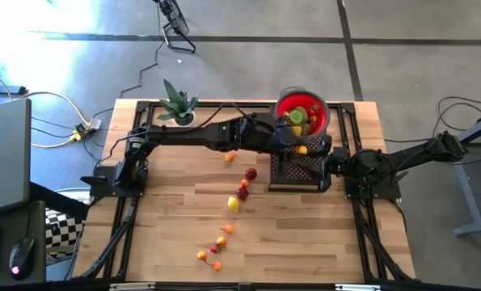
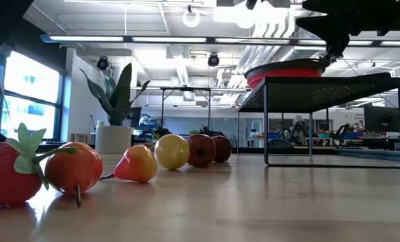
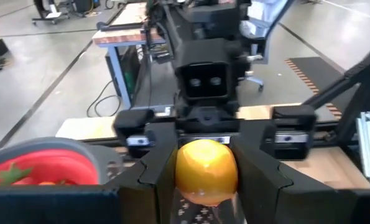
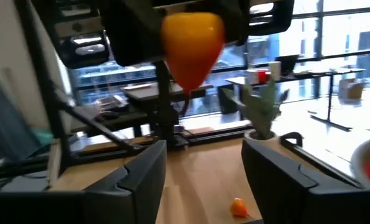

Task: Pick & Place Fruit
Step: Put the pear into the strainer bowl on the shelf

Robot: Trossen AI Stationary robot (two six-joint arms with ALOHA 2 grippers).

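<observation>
A yellow-orange pear-shaped fruit [image 3: 204, 168] hangs between the fingers of my left gripper [image 1: 303, 150], over the black mesh stand [image 1: 293, 171] at the table's right middle. My right gripper [image 4: 203, 180] faces it from the right. Its fingers are open and stand below the fruit [image 4: 191, 37], touching nothing. A red bowl [image 1: 322, 121] holding several fruits sits on the stand's far part. More fruits lie in a loose line on the table [image 1: 233, 204], and the low view shows them as a strawberry [image 2: 5, 176], a pear [image 2: 138, 164] and an apple [image 2: 201, 149]. My left gripper pinches the yellow-orange fruit by its two opposite sides [image 3: 180, 173] between its two fingers. The fingers lie about level and come from the table's left. The fruit is lifted clear above the mesh stand, with its narrow stalk end [image 4: 188, 81] pointing down.
A spiky green potted plant [image 1: 178, 105] stands at the far edge, left of the bowl. The mesh stand [image 2: 321, 94] rises on thin legs with the bowl [image 2: 287, 70] on top. Bare wood lies between the fruit line and the near right corner.
</observation>
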